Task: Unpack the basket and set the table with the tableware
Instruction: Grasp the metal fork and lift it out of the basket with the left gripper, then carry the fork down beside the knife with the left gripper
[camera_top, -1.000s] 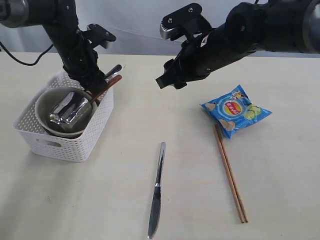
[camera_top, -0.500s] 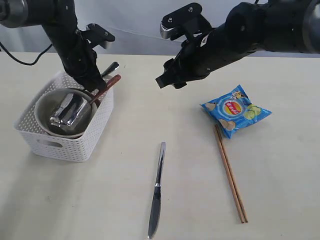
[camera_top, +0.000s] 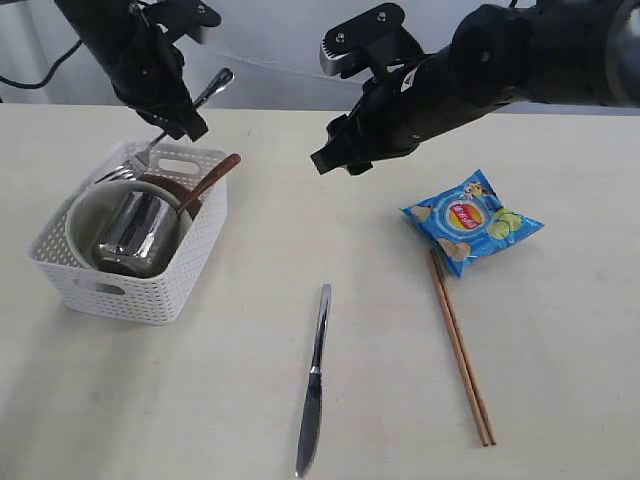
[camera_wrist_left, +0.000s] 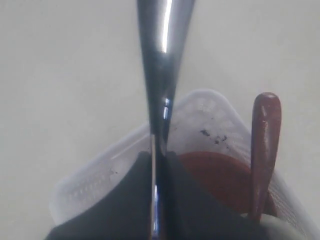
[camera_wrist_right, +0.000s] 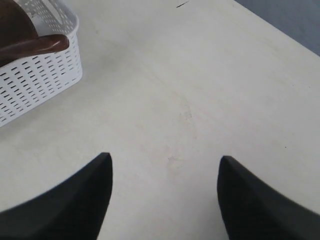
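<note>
my left hand (camera_top: 178, 122) is clenched on the steel fork (camera_top: 214, 87), handle jutting up past my fingers (camera_wrist_left: 135, 200), tines angled down toward the rim of the white basket (camera_top: 130, 292) just beneath; whether the tines touch the rim i cannot tell. under that hand the basket holds a cream bowl (camera_top: 80, 212) with a steel cup (camera_top: 135, 235) tilted inside it, a reddish-brown plate (camera_top: 163, 183) behind the bowl, and a dark red spoon (camera_top: 216, 174) leaning on the wall nearest my right hand (camera_top: 338, 165). that hand hangs released, jaws wide apart, over bare counter (camera_top: 200, 400). well apart from both hands a steel knife (camera_top: 315, 380) lies flat; on my right hand's outer side, wooden chopsticks (camera_top: 460, 345) lie paired, one end at a blue chip bag (camera_top: 470, 220).
</note>
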